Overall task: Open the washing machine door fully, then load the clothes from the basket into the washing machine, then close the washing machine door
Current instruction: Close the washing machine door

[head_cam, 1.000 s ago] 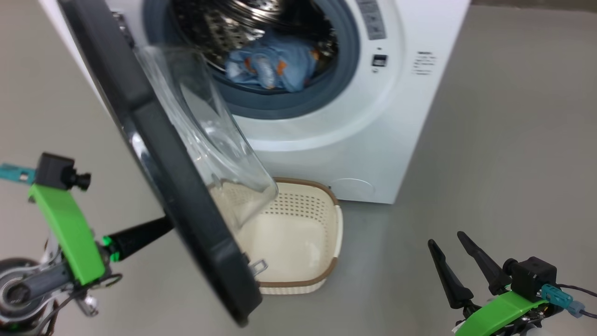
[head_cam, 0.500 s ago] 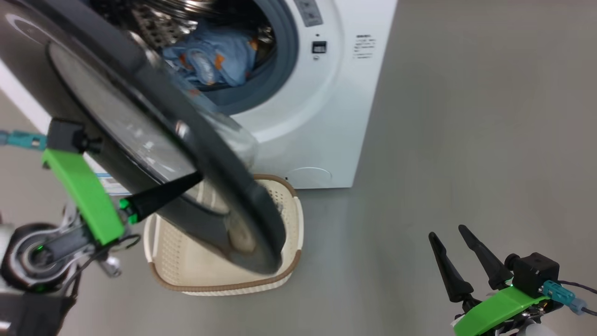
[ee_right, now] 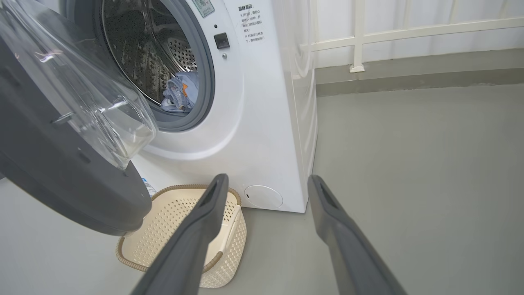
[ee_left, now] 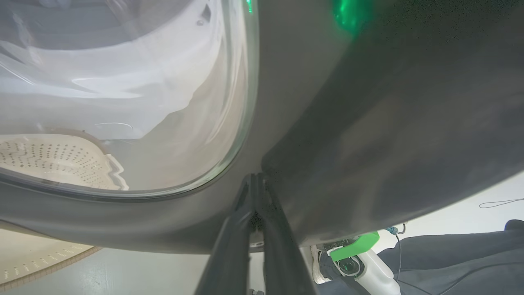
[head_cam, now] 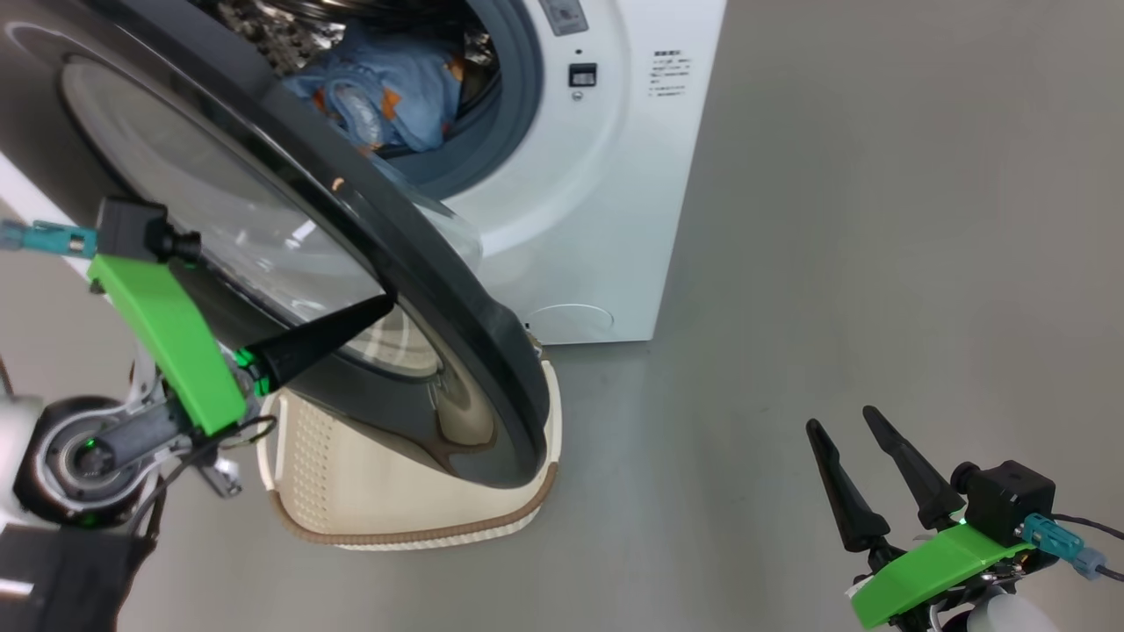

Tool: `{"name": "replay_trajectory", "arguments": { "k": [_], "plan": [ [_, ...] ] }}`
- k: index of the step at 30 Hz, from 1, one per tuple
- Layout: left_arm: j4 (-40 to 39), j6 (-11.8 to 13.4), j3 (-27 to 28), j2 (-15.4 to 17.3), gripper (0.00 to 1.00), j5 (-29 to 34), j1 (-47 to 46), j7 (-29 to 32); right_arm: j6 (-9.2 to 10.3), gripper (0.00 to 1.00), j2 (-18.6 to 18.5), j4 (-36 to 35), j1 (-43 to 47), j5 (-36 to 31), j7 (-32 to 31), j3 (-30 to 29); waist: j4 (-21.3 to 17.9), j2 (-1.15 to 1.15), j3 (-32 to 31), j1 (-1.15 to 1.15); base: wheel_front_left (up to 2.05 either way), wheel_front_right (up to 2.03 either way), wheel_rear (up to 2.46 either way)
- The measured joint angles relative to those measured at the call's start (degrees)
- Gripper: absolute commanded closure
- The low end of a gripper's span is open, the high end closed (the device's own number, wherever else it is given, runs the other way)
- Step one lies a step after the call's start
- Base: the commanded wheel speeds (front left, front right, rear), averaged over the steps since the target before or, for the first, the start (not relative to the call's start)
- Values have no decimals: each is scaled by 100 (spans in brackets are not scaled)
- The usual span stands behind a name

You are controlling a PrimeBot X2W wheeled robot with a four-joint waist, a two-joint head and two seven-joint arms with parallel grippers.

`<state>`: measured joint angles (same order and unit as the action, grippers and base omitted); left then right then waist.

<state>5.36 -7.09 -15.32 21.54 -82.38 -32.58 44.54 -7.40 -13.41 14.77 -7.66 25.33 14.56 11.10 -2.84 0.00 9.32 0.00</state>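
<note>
The washing machine door [head_cam: 263,237] is standing partway open, swinging from the left side of the washing machine [head_cam: 597,193], with its black rim angling across the left half of the opening. Its clear glass bowl is bulging toward the drum [ee_right: 151,61].

The clothes [head_cam: 386,88] are lying in a blue heap with orange patches low in the steel drum, just behind the grey gasket [head_cam: 518,105]. In the right wrist view they [ee_right: 180,92] are sitting at the near bottom of the drum.

The basket [head_cam: 413,534] is resting on the grey floor [head_cam: 834,219] just in front of the machine. The door's lower edge is hanging over its far part. Where its inside is showing in the right wrist view, the basket [ee_right: 229,241] is presenting only its bare cream perforated bottom and walls.

The left gripper [head_cam: 382,305] is reaching from the near left, its jaws clenched together on nothing. Its tips [ee_left: 254,180] are pressing against the door's glossy outer face, just below the window.

The right gripper [head_cam: 840,419] is hovering at the near right, well apart from the machine. Its jaws [ee_right: 267,178] are spread wide and holding nothing.
</note>
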Motion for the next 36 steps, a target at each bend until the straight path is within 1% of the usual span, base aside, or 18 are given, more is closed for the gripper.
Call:
{"name": "replay_trajectory", "arguments": {
  "k": [8, 11, 12, 14, 15, 16, 17, 18, 20, 22, 28, 31, 36],
  "plan": [
    [-104, -22, 98, 243, 100, 53, 628, -311, 0, 0, -3, 18, 2, 0, 0, -9, 192, 0, -107, 0, 0, 0, 0],
    [-100, -22, 230, 318, 100, 113, 904, -550, 0, 0, -21, 33, 4, 1, 0, -3, 240, 0, -170, 0, 0, 0, 0],
    [-98, -22, 242, 350, 96, 176, 996, -635, 0, 0, -25, 44, 4, 1, 0, 2, 250, 0, -194, 0, 0, 0, 0],
    [-96, -23, 263, 400, 80, 281, 1211, -803, 0, 0, -43, 57, 12, 1, 0, 8, 266, 0, -242, 0, 0, 0, 0],
    [-88, -22, 269, 413, 80, 294, 1331, -883, 0, 0, -49, 59, 21, 2, 0, 8, 273, 0, -266, 0, 0, 0, 0],
    [-75, -23, 266, 426, 71, 339, 1450, -965, 0, 0, -55, 65, 30, 2, 0, 10, 280, 0, -288, 0, 0, 0, 0],
    [-44, -23, 271, 433, 65, 361, 1569, -1055, 0, 0, -62, 69, 34, 2, 0, 13, 286, 0, -311, 0, 0, 0, 0],
    [-2, -22, 297, 426, 55, 349, 1674, -1156, 0, 0, -68, 70, 37, 2, 0, 20, 291, 0, -334, 0, 0, 0, 0],
    [79, -23, 314, 438, 46, 363, 1844, -1341, 0, 0, -82, 70, 49, 10, 0, 34, 295, 0, -371, 0, 0, 0, 0],
    [108, -23, 312, 439, 0, 379, 1988, -1507, 0, 0, -103, 71, 79, 10, 0, 37, 297, 0, -410, 0, 0, 0, 0],
    [221, -23, 259, 474, 0, 641, 2437, -2219, 0, 0, -175, 82, 118, 46, 0, 52, 256, 0, -508, 0, 0, 0, 0],
    [314, -23, 209, 476, 0, 847, 2590, -2804, 0, 0, -193, 98, 185, 47, 0, 55, 196, 0, -530, 0, 0, 0, 0],
    [435, -23, 22, 464, 0, 985, 2834, -3769, 0, 0, -194, 100, 191, 48, 0, 34, 70, 0, -564, 0, 0, 0, 0]
  ]
}}
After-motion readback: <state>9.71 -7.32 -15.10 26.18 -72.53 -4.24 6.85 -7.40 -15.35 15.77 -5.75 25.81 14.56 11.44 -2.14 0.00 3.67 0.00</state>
